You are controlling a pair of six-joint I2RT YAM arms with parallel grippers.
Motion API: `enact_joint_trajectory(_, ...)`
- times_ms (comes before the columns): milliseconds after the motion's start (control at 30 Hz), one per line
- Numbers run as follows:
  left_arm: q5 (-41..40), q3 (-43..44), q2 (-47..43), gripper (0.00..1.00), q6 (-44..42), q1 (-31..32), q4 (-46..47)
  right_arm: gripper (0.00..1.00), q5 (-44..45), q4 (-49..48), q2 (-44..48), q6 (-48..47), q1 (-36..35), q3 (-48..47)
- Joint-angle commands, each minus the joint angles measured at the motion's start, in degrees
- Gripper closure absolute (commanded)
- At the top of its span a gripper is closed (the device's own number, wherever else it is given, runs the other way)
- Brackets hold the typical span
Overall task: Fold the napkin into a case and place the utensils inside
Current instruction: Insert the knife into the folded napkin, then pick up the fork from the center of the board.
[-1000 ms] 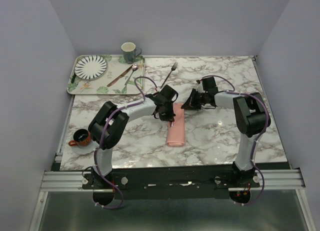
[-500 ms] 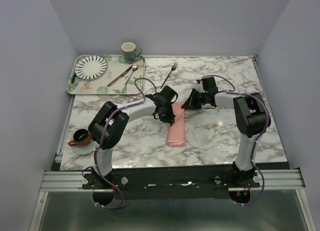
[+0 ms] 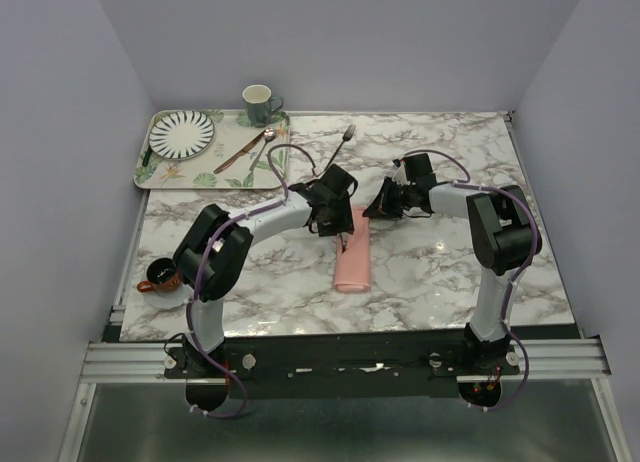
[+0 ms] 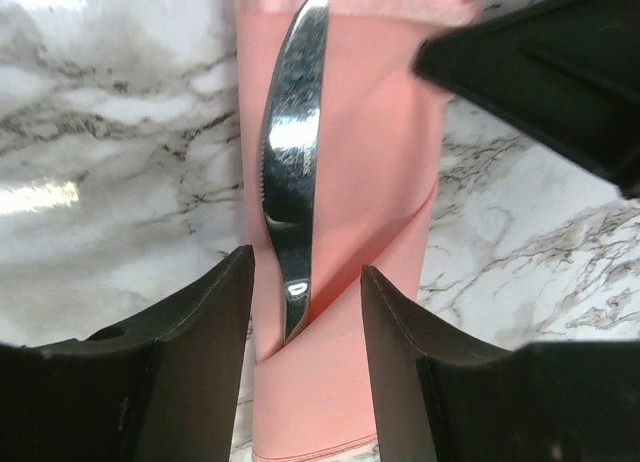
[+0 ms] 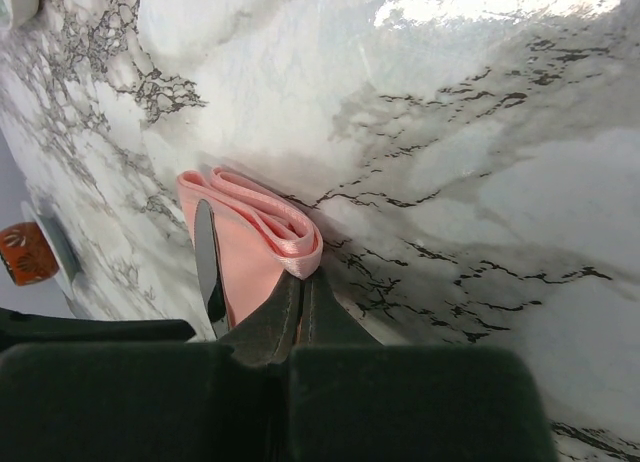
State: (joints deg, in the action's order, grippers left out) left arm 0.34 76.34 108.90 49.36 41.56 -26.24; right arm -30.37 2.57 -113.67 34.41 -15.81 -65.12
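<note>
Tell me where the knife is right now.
The knife lies lengthwise on the pink case at mid-table. In the left wrist view it sits between the open fingers of the left gripper, its near end tucked under the cloth's diagonal fold.

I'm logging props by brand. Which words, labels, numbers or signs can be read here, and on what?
None can be read in any view.
knife: a small mark low on the blade, too blurred to read; perhaps only a reflection.
plate, mug, tray: decorative patterns only, no lettering seen.
napkin case: plain.
</note>
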Motion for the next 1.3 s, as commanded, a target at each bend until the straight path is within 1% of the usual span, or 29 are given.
enact_joint_trajectory(0, -4.82, 6.88, -3.61, 0.40, -11.54, -2.79, 2.59, 0.99, -1.70, -1.34, 1.96, -1.45, -0.45, 0.44)
enact_joint_trajectory(33, -4.04, 8.46, -3.17, 0.37, -17.66, -3.85, 3.64, 0.92, -2.32, -1.25, 2.05, -1.54, -0.36, 0.35)
enact_joint_trajectory(100, -1.84, 13.73, -0.90, 0.34, -24.37, -7.27, 4.88, 0.74, -3.46, -1.16, 2.57, -1.72, -0.45, 0.17)
enact_joint_trajectory(133, -0.88, 16.01, 0.42, 0.34, -29.36, -8.33, 4.36, 0.59, -3.73, -0.99, 2.75, -1.81, -0.45, 0.08)
enact_joint_trajectory(167, -0.34, 20.82, 1.74, 0.34, -31.85, -10.86, 4.01, 0.50, -3.99, -0.64, 3.36, -2.07, -0.45, -0.09)
enact_joint_trajectory(200, 3.05, 23.22, 4.97, 0.34, -33.87, -12.11, 3.57, 0.43, -4.08, -0.20, 3.63, -2.33, -0.45, -0.53)
enact_joint_trajectory(233, 4.83, 25.85, 6.74, 0.34, -35.29, -13.34, 2.52, 0.33, -4.08, 0.76, 4.15, -2.68, -0.53, -0.71)
enact_joint_trajectory(267, 7.89, 31.54, 8.68, 0.34, -37.39, -14.57, 1.73, 0.29, -4.26, 1.21, 4.76, -3.82, -0.53, -1.06)
enact_joint_trajectory(300, 9.92, 34.47, 12.78, 0.34, -38.45, -16.58, 1.28, 0.24, -4.35, 1.73, 5.12, -4.52, -0.45, -1.32)
enact_joint_trajectory(333, 11.60, 37.54, 14.91, 0.34, -39.16, -17.56, -0.29, 0.10, -4.26, 3.04, 5.47, -5.23, -0.45, -2.37)
enact_joint_trajectory(367, 13.27, 43.66, 17.11, 0.35, -40.13, -18.26, -0.91, 0.04, -3.91, 3.84, 5.91, -6.71, -0.45, -2.73)
enact_joint_trajectory(400, 13.89, 46.42, 21.40, 0.35, -40.83, -19.14, -1.44, 0.00, -3.73, 4.37, 6.70, -7.25, -0.27, -3.16)
enact_joint_trajectory(433, 14.86, 49.32, 23.44, 0.35, -41.45, -19.58, -2.66, 0.00, -3.73, 5.33, 7.05, -7.78, -0.27, -3.86)
enact_joint_trajectory(467, 15.39, 54.57, 25.46, 0.37, -41.98, -19.76, -3.02, 0.00, -3.82, 5.78, 7.40, -8.57, -0.27, -4.22)
enact_joint_trajectory(500, 16.00, 56.62, 28.88, 0.37, -42.68, -19.94, -3.29, 0.00, -3.82, 6.30, 8.02, -9.01, -0.18, -4.48)
enact_joint_trajectory(567, 16.80, 60.66, 31.45, 0.39, -43.47, -19.94, -2.59, 0.00, -3.82, 7.27, 8.55, -9.97, 0.08, -5.27)
enact_joint_trajectory(700, 16.54, 61.74, 36.10, 0.45, -42.34, -19.76, -0.22, 0.00, -3.03, 9.12, 8.81, -11.29, 0.78, -6.86)
enact_joint_trajectory(800, 15.66, 64.28, 39.35, 0.50, -40.58, -19.76, -1.44, 0.00, -2.85, 10.52, 8.29, -12.00, 1.75, -8.00)
enact_joint_trajectory(867, 15.13, 66.21, 40.68, 0.52, -39.79, -19.59, -3.11, 0.00, -3.03, 11.32, 7.68, -12.26, 2.63, -8.53)
enact_joint_trajectory(1000, 12.85, 66.84, 42.97, 0.55, -39.34, -18.89, -6.71, 0.00, -2.68, 12.46, 6.79, -13.40, 4.04, -10.20)
enact_joint_trajectory(1033, 12.93, 66.75, 43.23, 0.56, -39.52, -18.71, -9.07, 0.00, -2.50, 12.98, 6.71, -13.67, 4.56, -10.90)
enact_joint_trajectory(1133, 10.48, 66.66, 44.03, 0.58, -39.96, -18.10, -12.86, 0.00, -1.71, 13.69, 6.53, -14.29, 5.44, -11.52)
enact_joint_trajectory(1267, 7.05, 66.92, 44.99, 0.60, -40.40, -17.83, -15.15, 0.00, -1.53, 14.04, 6.62, -14.64, 6.14, -11.52)
